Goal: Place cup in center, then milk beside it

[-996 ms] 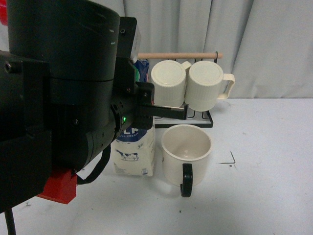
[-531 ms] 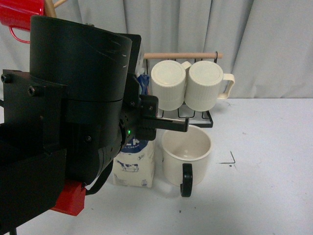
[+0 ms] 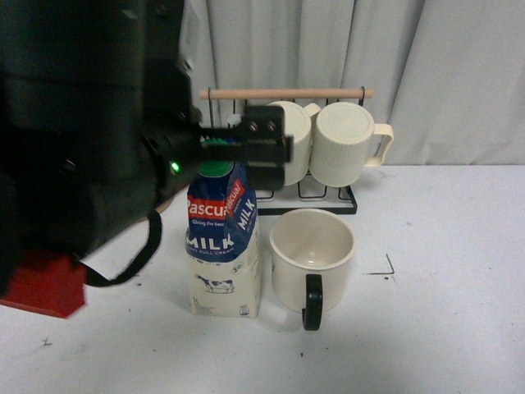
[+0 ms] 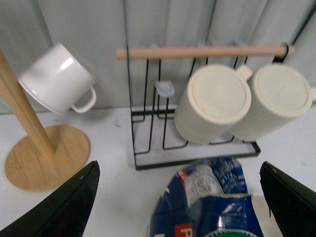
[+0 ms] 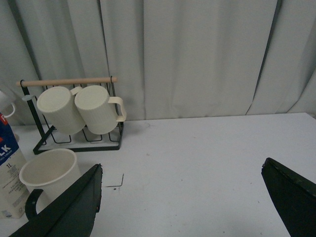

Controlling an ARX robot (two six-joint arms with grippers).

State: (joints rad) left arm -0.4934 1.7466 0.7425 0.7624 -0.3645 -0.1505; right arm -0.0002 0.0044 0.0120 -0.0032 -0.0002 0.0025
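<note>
Front view: the milk (image 3: 223, 246) stands upright on the tabletop (image 3: 435, 279), just beside the cup (image 3: 312, 259). The left gripper (image 3: 246, 148) hangs above the carton's cap, risking a knock that tips it onto the cup.

Left wrist view: its fingers (image 4: 64, 207) are spread wide, empty; here a white mug (image 4: 57, 79) shows.

Right wrist view: the right gripper (image 5: 182, 207) is released, well apart.

The white table (image 3: 443, 287) carries the milk (image 3: 222, 246), the cup (image 3: 312, 258) just beside it, a black wire rack (image 3: 308, 197) behind, and a wooden stand base (image 4: 47, 158).
</note>
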